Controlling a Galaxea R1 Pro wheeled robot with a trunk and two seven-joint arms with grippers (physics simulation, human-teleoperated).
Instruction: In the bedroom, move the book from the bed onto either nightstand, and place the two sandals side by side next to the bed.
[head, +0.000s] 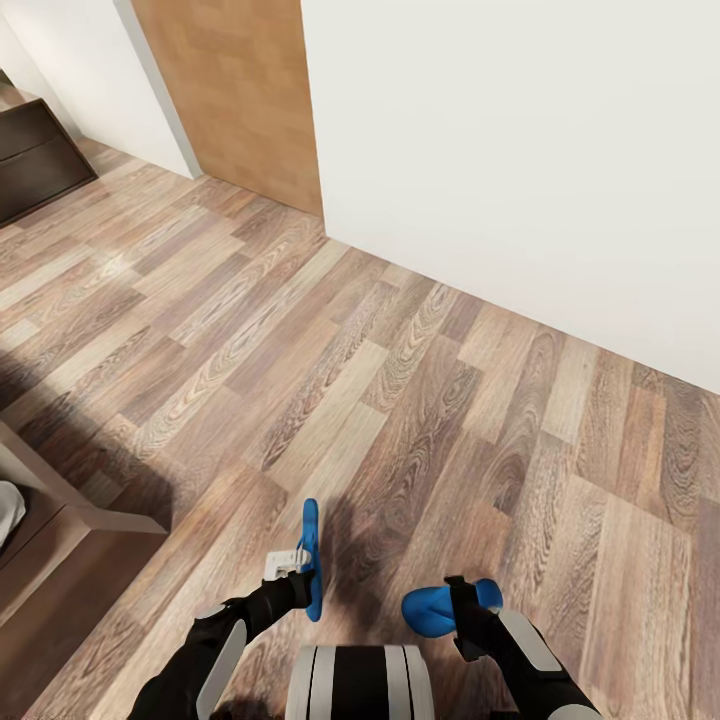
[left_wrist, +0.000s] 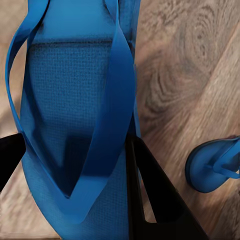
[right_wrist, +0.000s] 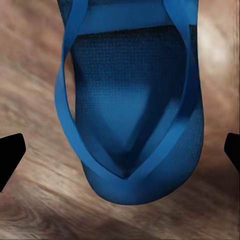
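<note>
One bright-blue sandal (head: 311, 560) hangs on edge above the floor, my left gripper (head: 297, 566) shut on it. In the left wrist view this sandal (left_wrist: 75, 115) sits between the black fingers (left_wrist: 150, 195), and the second sandal (left_wrist: 212, 170) shows further off. That second sandal (head: 432, 610) is at my right gripper (head: 462, 606). In the right wrist view the sandal (right_wrist: 135, 115) faces the camera, and the fingertips (right_wrist: 10, 155) stand wide apart with gaps to its edges. The bed's frame corner (head: 90, 515) and a bit of grey mattress (head: 8, 510) are at the left. The book is out of view.
Wood-plank floor (head: 380, 380) stretches ahead to a white wall (head: 520, 150). A wooden door (head: 240, 90) stands at the back. A dark-brown cabinet (head: 35, 155) sits at the far left.
</note>
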